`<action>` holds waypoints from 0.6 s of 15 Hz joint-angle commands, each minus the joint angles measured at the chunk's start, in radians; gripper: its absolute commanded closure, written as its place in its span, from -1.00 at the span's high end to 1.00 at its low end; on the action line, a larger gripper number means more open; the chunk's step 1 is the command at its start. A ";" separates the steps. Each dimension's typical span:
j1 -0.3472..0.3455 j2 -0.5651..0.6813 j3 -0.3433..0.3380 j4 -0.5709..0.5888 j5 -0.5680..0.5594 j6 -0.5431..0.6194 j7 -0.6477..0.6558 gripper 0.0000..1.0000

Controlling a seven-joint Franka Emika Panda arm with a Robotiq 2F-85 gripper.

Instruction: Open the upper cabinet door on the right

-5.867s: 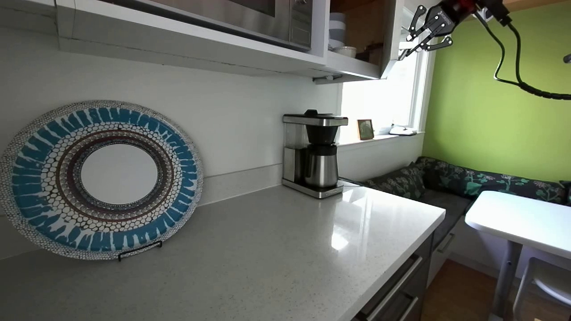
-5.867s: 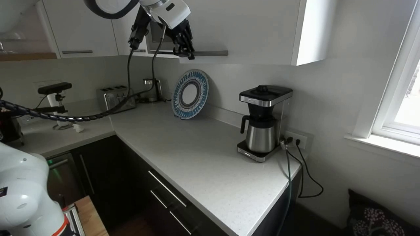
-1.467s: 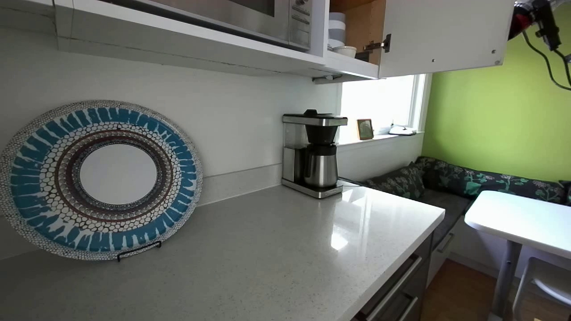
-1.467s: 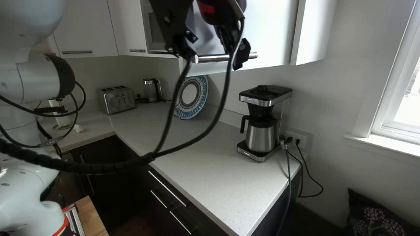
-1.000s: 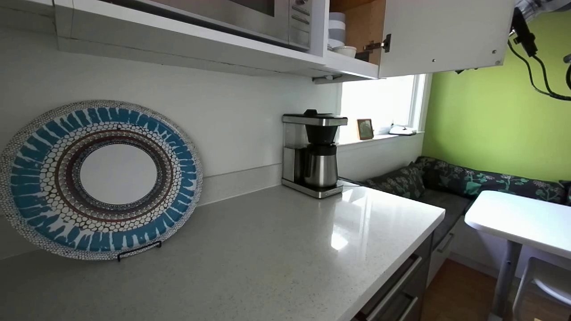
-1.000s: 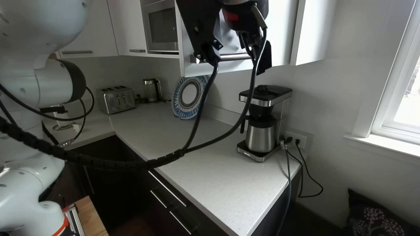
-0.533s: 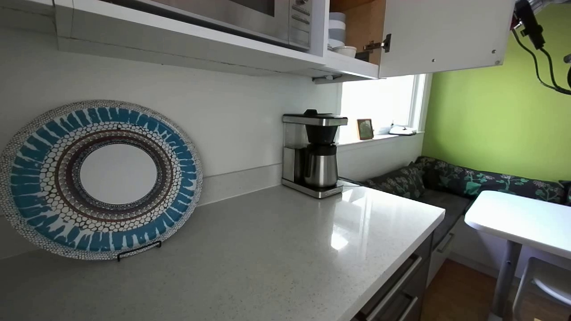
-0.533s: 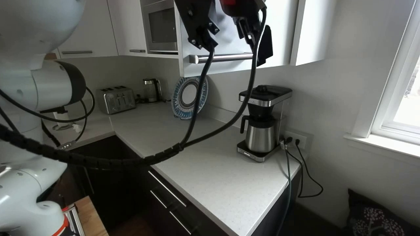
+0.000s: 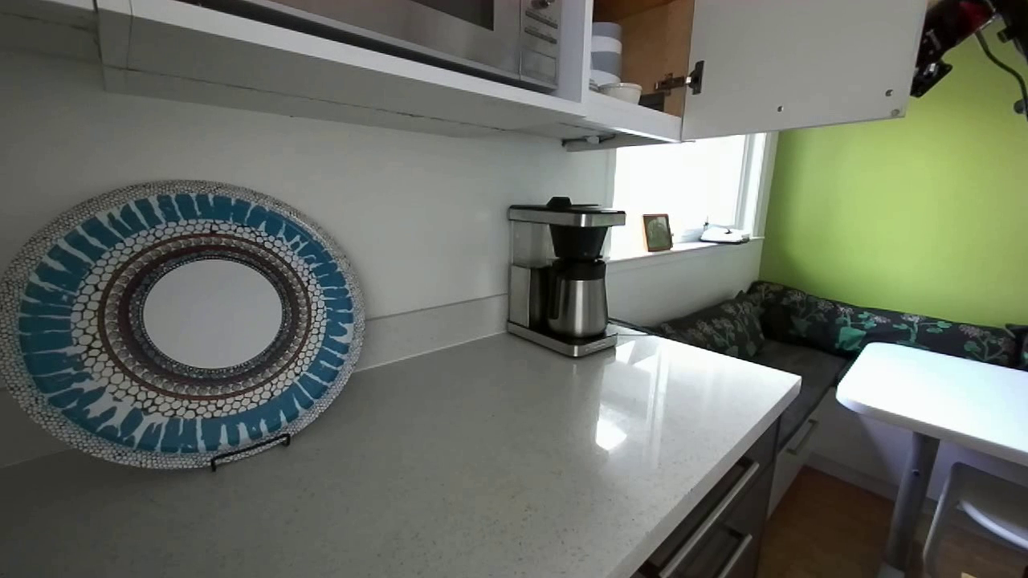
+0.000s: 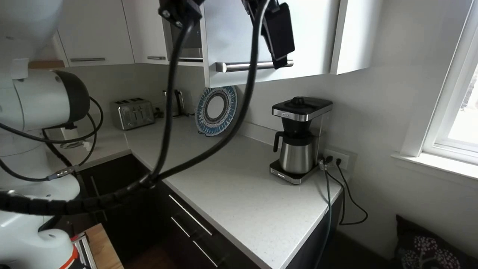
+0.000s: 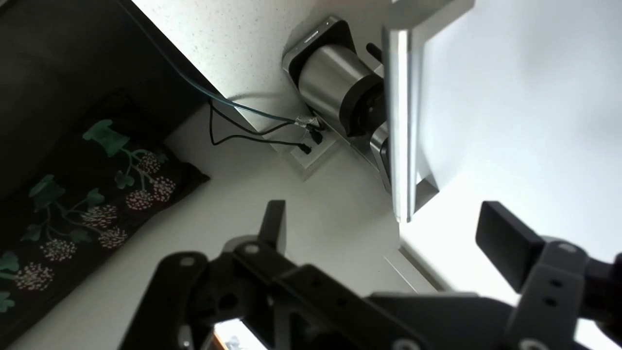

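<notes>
- See the cabinet door [image 10: 235, 41] well ajar, above the back edge of the worktop [image 10: 224, 179], toward the back corner with the coffee maker [image 10: 298, 142]; can make out dishes [image 9: 620, 93] inside.
- Find the hand [image 11: 391, 232] on the door's outer side, spread wide, gripping nothing; near the handle [image 11: 402, 126], but cannot tell whether touching.
- Judge the task nearly done; cannot say if swung to full stop.
- Watch for pushing the door shut, most likely by letting the hand drift into the outer face.
- Watch too for snagging the arm cable [image 10: 147, 182], seen across the handle in an exterior view, by a hasty retreat; cannot judge depth there.
- Could also strain the hinge [image 9: 697, 78] by forcing past the limit.
</notes>
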 commanded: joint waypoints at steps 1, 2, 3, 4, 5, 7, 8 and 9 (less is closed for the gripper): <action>-0.089 0.006 0.034 0.065 -0.020 -0.089 -0.038 1.00; -0.073 -0.002 -0.011 0.057 -0.014 -0.095 -0.066 1.00; -0.087 -0.007 -0.016 0.060 -0.012 -0.104 -0.082 1.00; -0.097 -0.015 -0.023 0.057 -0.009 -0.114 -0.101 1.00; -0.105 -0.025 -0.030 0.048 -0.012 -0.124 -0.120 1.00; -0.114 -0.052 -0.042 0.026 -0.015 -0.144 -0.141 1.00; -0.117 -0.063 -0.049 0.019 -0.022 -0.155 -0.146 1.00; -0.119 -0.077 -0.056 0.010 -0.025 -0.162 -0.152 1.00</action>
